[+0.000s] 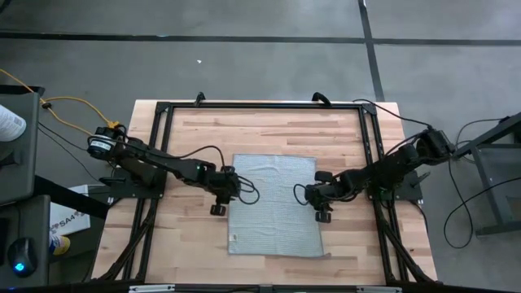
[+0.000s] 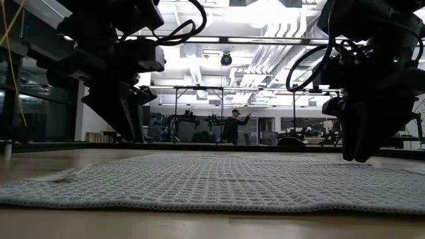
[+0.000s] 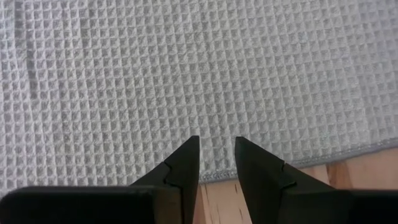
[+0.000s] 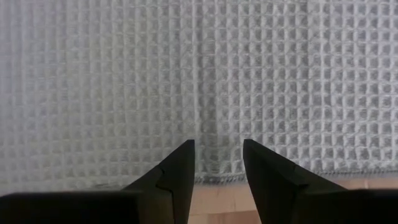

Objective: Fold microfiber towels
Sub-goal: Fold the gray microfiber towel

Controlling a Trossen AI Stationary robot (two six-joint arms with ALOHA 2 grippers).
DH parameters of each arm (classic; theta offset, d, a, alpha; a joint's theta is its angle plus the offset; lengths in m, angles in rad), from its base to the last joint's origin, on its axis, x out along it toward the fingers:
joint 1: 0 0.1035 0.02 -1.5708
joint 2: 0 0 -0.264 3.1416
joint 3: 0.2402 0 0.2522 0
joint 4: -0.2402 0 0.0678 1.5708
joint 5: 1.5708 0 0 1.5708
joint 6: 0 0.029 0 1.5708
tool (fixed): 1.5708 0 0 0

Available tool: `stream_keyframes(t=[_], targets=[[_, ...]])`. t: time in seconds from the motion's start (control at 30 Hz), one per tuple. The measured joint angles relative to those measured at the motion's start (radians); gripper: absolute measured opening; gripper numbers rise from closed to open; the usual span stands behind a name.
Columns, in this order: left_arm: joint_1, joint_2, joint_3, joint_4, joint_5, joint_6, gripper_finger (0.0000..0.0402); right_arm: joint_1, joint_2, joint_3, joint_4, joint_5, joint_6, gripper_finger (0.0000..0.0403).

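The light grey waffle-textured towel (image 1: 275, 203) lies spread flat on the wooden table (image 1: 195, 138), one layer, roughly square. My left gripper (image 1: 227, 190) stands at the middle of the towel's left edge (image 3: 217, 176), fingers open a little and pointing toward the towel. My right gripper (image 1: 320, 200) stands at the middle of the towel's right edge (image 4: 217, 178), also open a little. In the low view both grippers (image 2: 126, 129) (image 2: 358, 153) hang just above the cloth. In the wrist views the fingertips (image 3: 217, 146) (image 4: 218, 149) frame the hemmed edge without gripping it.
A black metal frame (image 1: 260, 105) runs around the table's far, left and right sides. Cables trail from both arms. Bare wood shows beyond the towel's far edge (image 1: 269, 130) and at the table's near left (image 1: 179, 244). A person (image 2: 234, 126) stands far off in the room.
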Motion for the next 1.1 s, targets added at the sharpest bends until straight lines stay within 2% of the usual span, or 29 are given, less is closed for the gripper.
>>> stream_keyframes(t=[0.4,0.67,0.83,0.93,1.03,1.1], targets=[[0.000,0.000,0.000,0.001,0.017,-0.008,0.0102,0.000,0.000,0.000,0.015,-0.012,-0.030,0.0130],[0.000,0.000,0.000,0.010,0.016,0.001,0.0102,0.000,0.000,0.000,0.026,0.020,-0.028,0.0130],[0.001,0.000,0.008,0.008,0.013,0.035,0.0102,-0.004,0.000,0.007,0.027,0.099,-0.044,0.0130],[0.001,0.000,0.010,0.004,0.013,0.075,0.0102,-0.018,0.000,0.033,0.018,0.116,0.002,0.0130],[0.026,0.000,0.010,-0.019,0.017,0.088,0.0102,-0.027,0.000,0.060,-0.036,0.118,0.022,0.0130],[0.064,-0.003,0.010,-0.044,0.017,0.106,0.0102,-0.032,-0.001,0.064,-0.063,0.158,0.023,0.0130]])
